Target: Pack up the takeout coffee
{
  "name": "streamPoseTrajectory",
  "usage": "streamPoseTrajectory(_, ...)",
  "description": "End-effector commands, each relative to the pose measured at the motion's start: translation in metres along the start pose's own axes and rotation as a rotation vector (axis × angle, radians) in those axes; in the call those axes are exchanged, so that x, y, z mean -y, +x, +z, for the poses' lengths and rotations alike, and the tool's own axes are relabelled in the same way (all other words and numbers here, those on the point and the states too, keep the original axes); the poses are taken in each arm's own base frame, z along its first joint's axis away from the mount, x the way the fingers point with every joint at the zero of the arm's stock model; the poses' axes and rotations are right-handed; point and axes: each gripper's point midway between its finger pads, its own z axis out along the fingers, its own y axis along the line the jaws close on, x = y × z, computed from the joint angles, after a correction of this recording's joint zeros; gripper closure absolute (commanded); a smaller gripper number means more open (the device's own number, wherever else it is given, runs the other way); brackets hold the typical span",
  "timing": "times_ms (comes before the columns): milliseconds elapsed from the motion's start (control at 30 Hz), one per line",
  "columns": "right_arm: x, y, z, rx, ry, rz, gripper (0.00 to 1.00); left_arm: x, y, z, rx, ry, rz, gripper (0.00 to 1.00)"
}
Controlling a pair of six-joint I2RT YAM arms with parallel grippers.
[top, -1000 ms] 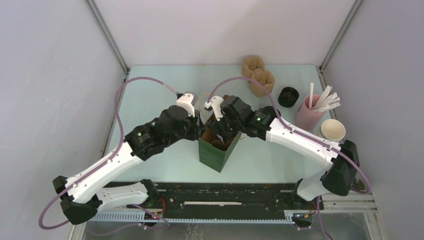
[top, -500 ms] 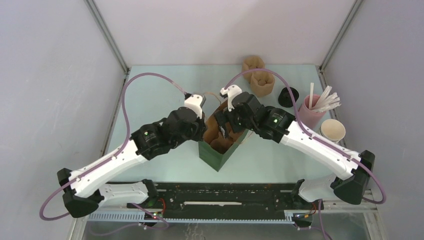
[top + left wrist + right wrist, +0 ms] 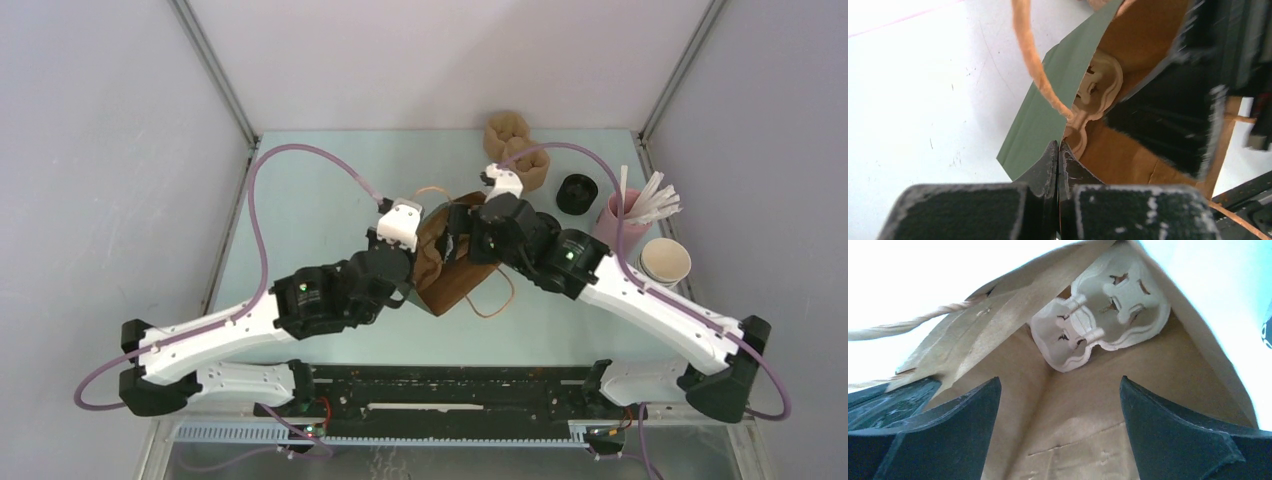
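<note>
The takeout coffee (image 3: pixel 577 192), a small cup under a round black lid, stands at the back right, apart from both grippers. A green paper bag (image 3: pixel 452 282) with a brown inside is tilted between the arms. My left gripper (image 3: pixel 1058 149) is shut on the edge of the bag's green wall (image 3: pixel 1048 107). My right gripper (image 3: pixel 1059 380) is open wide inside the bag's mouth and holds nothing. A pale pulp cup carrier (image 3: pixel 1103 310) rests deep in the bag and also shows in the left wrist view (image 3: pixel 1098 85).
A stack of pulp carriers (image 3: pixel 517 150) sits at the back. A pink cup of white straws (image 3: pixel 618 228) and nested paper cups (image 3: pixel 665 260) stand near the right wall. The bag's twine handle (image 3: pixel 497 292) loops onto the table.
The bag has gone from upright to tilted. My left gripper closed on its wall and moved up. My right gripper opened wide and moved up.
</note>
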Motion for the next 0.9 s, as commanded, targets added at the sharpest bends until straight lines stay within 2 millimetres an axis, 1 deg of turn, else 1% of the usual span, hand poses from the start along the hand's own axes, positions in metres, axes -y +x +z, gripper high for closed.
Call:
streamPoseTrajectory(0, 0.002, -0.008, -0.008, 0.116, -0.009, 0.149, 0.05, -0.006, 0.001, 0.0, 0.092, -0.066, -0.061, 1.0)
streamPoseTrajectory(67, 0.005, 0.0, -0.003, 0.126, 0.0, 0.158, 0.12, 0.001, 0.006, -0.001, 0.102, -0.054, -0.073, 1.0)
streamPoseTrajectory(233, 0.012, 0.018, 0.007, 0.147, 0.046, 0.13, 0.33, 0.017, 0.016, -0.005, 0.114, -0.045, -0.086, 1.0)
streamPoseTrajectory(300, 0.02, 0.025, 0.009, 0.16, 0.101, 0.106, 0.41, 0.019, 0.024, -0.008, 0.127, -0.054, -0.088, 1.0)
streamPoseTrajectory(433, 0.03, 0.029, 0.01, 0.236, 0.198, 0.034, 0.45, 0.024, 0.034, -0.011, 0.149, -0.012, -0.144, 1.0)
streamPoseTrajectory(567, 0.03, 0.031, 0.012, 0.275, 0.227, -0.018, 0.47, 0.021, 0.028, -0.015, 0.179, 0.014, -0.2, 1.0)
streamPoseTrajectory(600, 0.032, 0.032, 0.013, 0.276, 0.24, -0.029, 0.5, 0.02, 0.026, -0.016, 0.184, 0.012, -0.206, 1.0)
streamPoseTrajectory(667, 0.043, 0.032, 0.012, 0.293, 0.296, -0.013, 0.58, 0.02, 0.025, -0.017, 0.188, 0.013, -0.219, 1.0)
streamPoseTrajectory(700, 0.047, 0.032, 0.012, 0.31, 0.319, 0.009, 0.61, 0.021, 0.024, -0.017, 0.189, 0.018, -0.23, 1.0)
streamPoseTrajectory(800, 0.05, 0.032, 0.021, 0.323, 0.326, 0.021, 0.63, 0.026, 0.02, -0.019, 0.193, 0.045, -0.292, 1.0)
streamPoseTrajectory(867, 0.05, 0.033, 0.027, 0.29, 0.3, 0.091, 0.64, 0.029, 0.015, -0.021, 0.194, 0.063, -0.356, 1.0)
